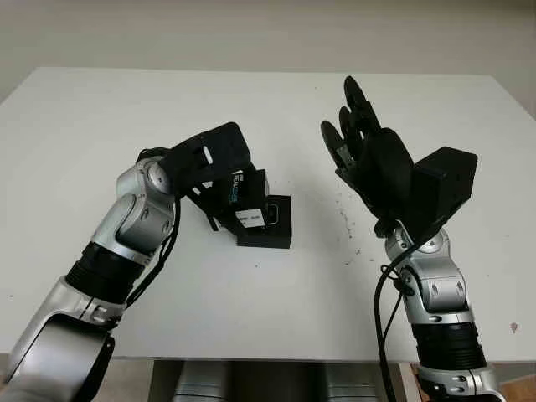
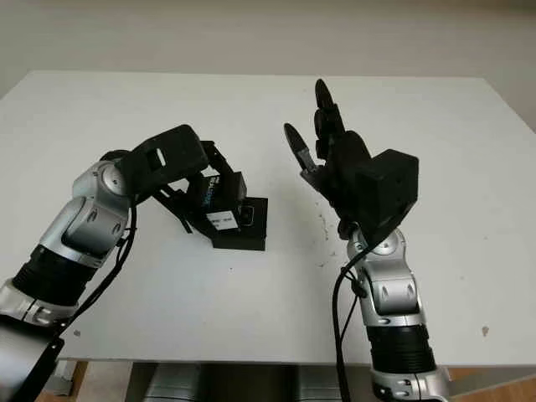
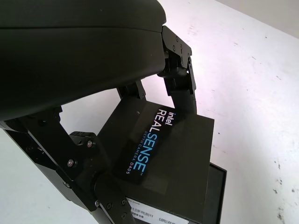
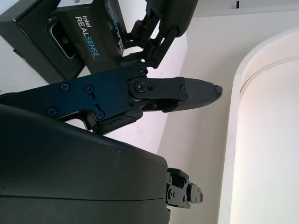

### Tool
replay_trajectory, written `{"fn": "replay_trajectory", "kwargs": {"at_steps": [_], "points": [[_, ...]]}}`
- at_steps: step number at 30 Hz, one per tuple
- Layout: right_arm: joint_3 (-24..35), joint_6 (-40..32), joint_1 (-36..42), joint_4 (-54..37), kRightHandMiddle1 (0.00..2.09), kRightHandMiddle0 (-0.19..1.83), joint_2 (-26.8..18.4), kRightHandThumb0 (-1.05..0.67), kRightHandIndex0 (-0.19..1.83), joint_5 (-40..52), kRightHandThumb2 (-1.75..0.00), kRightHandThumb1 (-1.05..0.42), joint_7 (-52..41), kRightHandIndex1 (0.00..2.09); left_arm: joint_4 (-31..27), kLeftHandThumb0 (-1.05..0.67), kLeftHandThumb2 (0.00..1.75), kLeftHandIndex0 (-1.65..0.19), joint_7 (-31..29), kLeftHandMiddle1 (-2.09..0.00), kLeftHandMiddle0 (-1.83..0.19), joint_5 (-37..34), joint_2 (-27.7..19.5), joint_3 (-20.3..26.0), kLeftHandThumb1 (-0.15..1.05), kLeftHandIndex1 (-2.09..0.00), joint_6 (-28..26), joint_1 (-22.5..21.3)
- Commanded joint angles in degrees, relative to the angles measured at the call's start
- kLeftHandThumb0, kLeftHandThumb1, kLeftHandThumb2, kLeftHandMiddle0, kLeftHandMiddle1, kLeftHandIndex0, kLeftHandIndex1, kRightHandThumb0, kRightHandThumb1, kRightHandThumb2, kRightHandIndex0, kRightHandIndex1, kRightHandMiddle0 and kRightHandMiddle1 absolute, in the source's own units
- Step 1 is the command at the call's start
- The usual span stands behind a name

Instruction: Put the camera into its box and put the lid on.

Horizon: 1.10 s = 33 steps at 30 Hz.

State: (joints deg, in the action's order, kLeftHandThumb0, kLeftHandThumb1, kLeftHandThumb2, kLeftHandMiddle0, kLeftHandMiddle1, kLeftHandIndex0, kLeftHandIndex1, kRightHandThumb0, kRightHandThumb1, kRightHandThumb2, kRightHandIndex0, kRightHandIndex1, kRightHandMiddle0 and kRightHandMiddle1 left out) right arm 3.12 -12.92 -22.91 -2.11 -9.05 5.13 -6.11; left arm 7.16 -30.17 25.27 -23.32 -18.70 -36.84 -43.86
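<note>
The lid (image 3: 163, 154) is clamped between the left hand (image 1: 219, 180) fingers (image 3: 180, 70), tilted above the box (image 1: 270, 224). The right hand (image 1: 373, 163) is held open, well apart.

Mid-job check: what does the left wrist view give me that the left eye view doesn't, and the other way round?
Left wrist view alone: the full "Intel RealSense Depth Camera D405" print on the lid, close up, with black fingers clamped on it.

Left eye view alone: the open right hand raised over the table, and the camera lying in the box base.

Both: the left hand holding the lid tilted over the base.
</note>
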Motion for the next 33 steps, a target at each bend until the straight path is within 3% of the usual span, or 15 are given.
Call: {"fn": "replay_trajectory", "kwargs": {"at_steps": [1, 13, 19, 33], "points": [[0.4, -0.1, -0.2, -1.5, 0.07, -0.07, 0.5, -0.68, -0.15, 0.5, -0.35, -1.05, 0.1, 0.05, 0.1, -0.11, 0.05, -0.4, 0.6, -1.31, -0.47, 0.0, 0.1, -0.4, 0.91, -1.39, 0.9, 0.9], [0.4, 1.2, -1.1, 0.0, 0.06, -0.07, 1.2, -0.65, -0.15, 0.5, -0.36, -1.05, 0.0, 0.05, 2.5, -0.12, 0.05, -0.36, 0.7, -1.37, -0.44, 1.8, 1.2, -3.0, 0.91, -1.43, -0.3, 0.5], [-0.1, 2.1, -1.4, 0.7, 0.07, -0.07, 0.9, -0.68, -0.14, -0.3, -0.35, -1.05, -0.2, 0.06, 2.9, -0.13, 0.05, -0.39, 1.2, -1.35, -0.49, 3.3, 1.2, -4.2, 0.9, -1.41, 3.6, 0.8], [-0.5, 2.6, -0.9, 0.3, 0.08, -0.05, 1.2, -0.68, -0.12, -1.0, -0.35, -1.05, 0.6, 0.06, 4.8, -0.13, 0.06, -0.34, 0.3, -1.41, -0.49, 4.9, 2.3, -5.0, 0.93, -1.4, 4.2, -1.1]]}}
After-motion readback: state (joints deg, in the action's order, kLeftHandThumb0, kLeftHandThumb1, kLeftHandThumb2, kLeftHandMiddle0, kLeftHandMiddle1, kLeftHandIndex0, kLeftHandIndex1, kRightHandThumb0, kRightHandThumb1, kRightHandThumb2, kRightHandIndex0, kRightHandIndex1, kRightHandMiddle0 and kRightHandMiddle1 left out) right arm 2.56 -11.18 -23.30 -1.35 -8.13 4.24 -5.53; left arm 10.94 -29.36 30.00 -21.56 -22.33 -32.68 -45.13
